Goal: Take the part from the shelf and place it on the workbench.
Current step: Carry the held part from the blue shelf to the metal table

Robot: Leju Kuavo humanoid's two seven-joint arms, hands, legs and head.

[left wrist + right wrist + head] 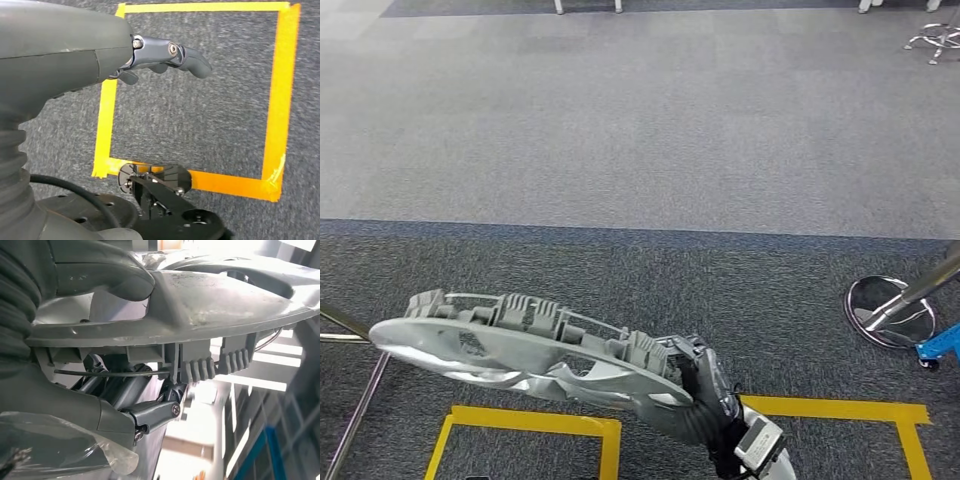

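Held out over the dark grey carpet floor (773, 290): a long, pale grey moulded plastic part (524, 345) with ribbed clips along its upper edge and a thin wire running past them, carried roughly level, well above the floor. Gripped at one end only by the right hand (701, 395); in the right wrist view, thick grey thumb (113, 280) pressed on the smooth face of the part (211, 295), darker fingers (151, 412) curled beneath against the ribbed side. No shelf or workbench to be seen, so the carry judged to be in mid-route.

Likely light for its length and fairly stiff, yet held as a lever from one end, so prone to droop, swing or twist in the grip. Smooth shell probably slippery; clips and wire look fragile and best kept off any edge. Firmer hold likely nearer the middle, or with a second hand under the free end.

Left hand (166, 55) hanging low over the floor, holding nothing, fingers close together and slightly bent.

Around: yellow tape rectangle (531, 425) on the floor below the part, more yellow tape (848, 410) toward the right. Round chrome base of a barrier post (890, 310) at right, with a blue piece (943, 345) beside it. Thin metal bars (354, 400) at the floor's left edge, just past the part's free end, the nearest thing to catch on in a turn.
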